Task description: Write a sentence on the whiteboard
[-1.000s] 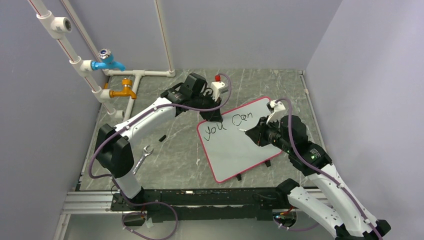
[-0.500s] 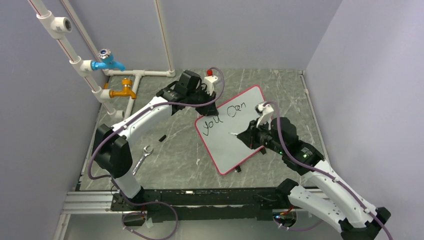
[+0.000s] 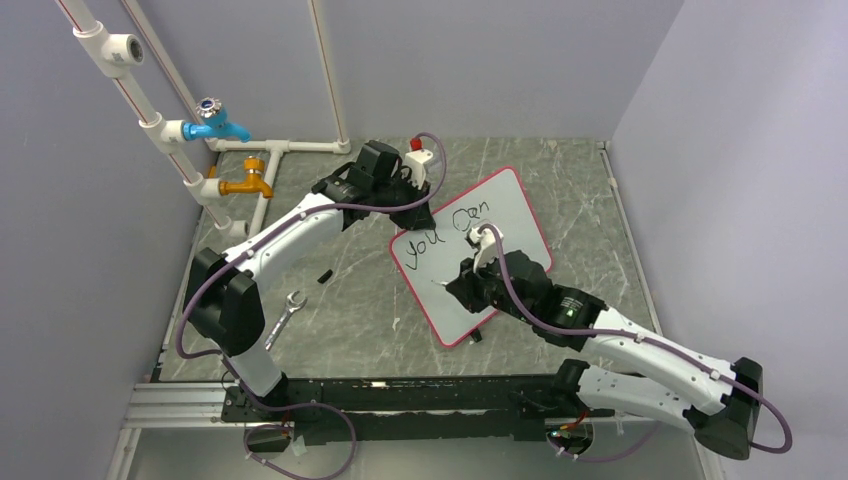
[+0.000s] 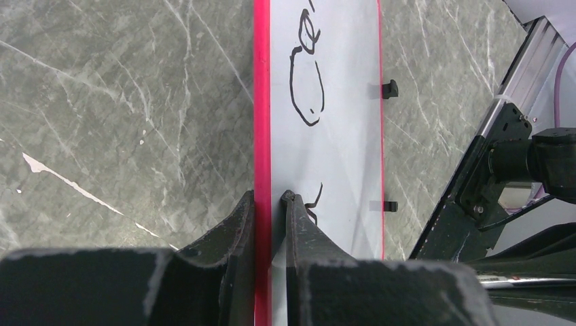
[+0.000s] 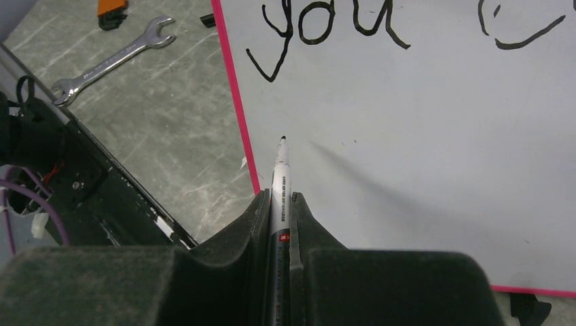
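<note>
Right fingers (image 5: 253,227) are pressed tight on a marker (image 5: 280,183), tip forward, over the near-left part of the whiteboard (image 5: 421,176), below "you" (image 5: 326,24) and close to the pink left rim. The tip's shadow starts a little to one side, so I judge it is just off the face and not marking. A wrench (image 3: 284,314) lies toward the table's near-left corner. The board stands mid-table at a tilt, its edge with the black feet lowest and nearest the table's near edge. Farther back, the left fingers (image 4: 238,231) pinch the rim at the board's far-left corner, one on each side, holding it up.

The step in hand looks like starting a second line. To do it well, the tip should come down gently just inside the left rim, well below "you". The strokes should stay light, since a board gripped at one corner may swing or flex. The left grip should hold steady throughout.

Against a second ago, the board is tipped steeper and turned, so it looks narrower from above. The right arm has swung left, from beside "Can" (image 3: 473,218) to below "you". No new strokes show.
</note>
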